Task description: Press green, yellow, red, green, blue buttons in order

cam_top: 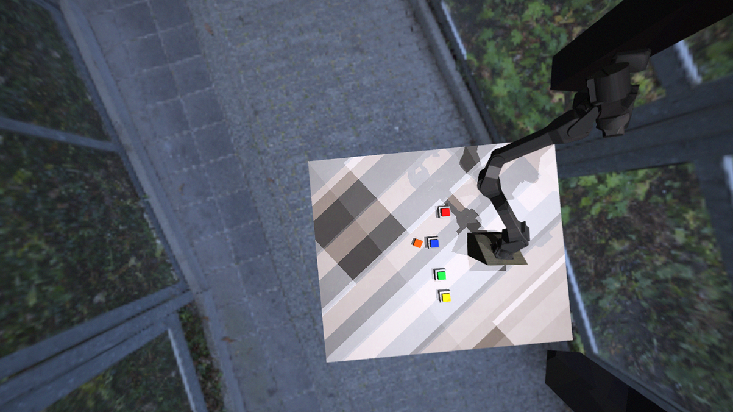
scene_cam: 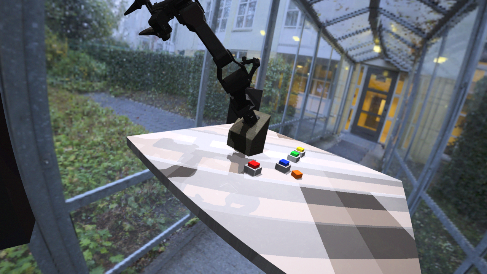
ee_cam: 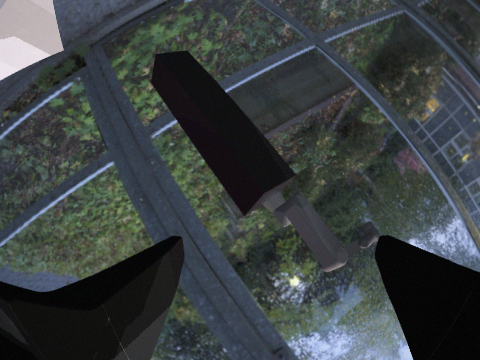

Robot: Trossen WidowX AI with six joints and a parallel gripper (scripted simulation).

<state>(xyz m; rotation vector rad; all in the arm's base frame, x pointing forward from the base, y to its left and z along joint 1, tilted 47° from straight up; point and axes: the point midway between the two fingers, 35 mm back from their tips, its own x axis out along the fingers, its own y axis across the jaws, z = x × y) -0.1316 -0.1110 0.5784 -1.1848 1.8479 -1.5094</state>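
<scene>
The red button (cam_top: 445, 212) (scene_cam: 253, 164), blue button (cam_top: 434, 243) (scene_cam: 284, 162), green button (cam_top: 441, 275) (scene_cam: 294, 153) and yellow button (cam_top: 446, 297) (scene_cam: 299, 149) stand on the table in a rough row, caps raised above their pale housings. An orange block (cam_top: 417, 242) (scene_cam: 296, 174) lies close beside the blue button. My gripper (scene_cam: 132, 24) (ee_cam: 284, 250) is open and empty, raised high and reaching out past the table edge, far from every button. It shows at the upper right of the top view, where its fingertips are hard to make out. No button shows in the wrist view.
The arm's wedge-shaped base (cam_top: 485, 249) (scene_cam: 247, 139) stands on the patterned table (cam_top: 373, 335) (scene_cam: 217, 190), on the side of the buttons away from the orange block. A dark beam (cam_top: 652, 31) (ee_cam: 215, 130) is near the raised gripper. A corner of the table shows in the wrist view.
</scene>
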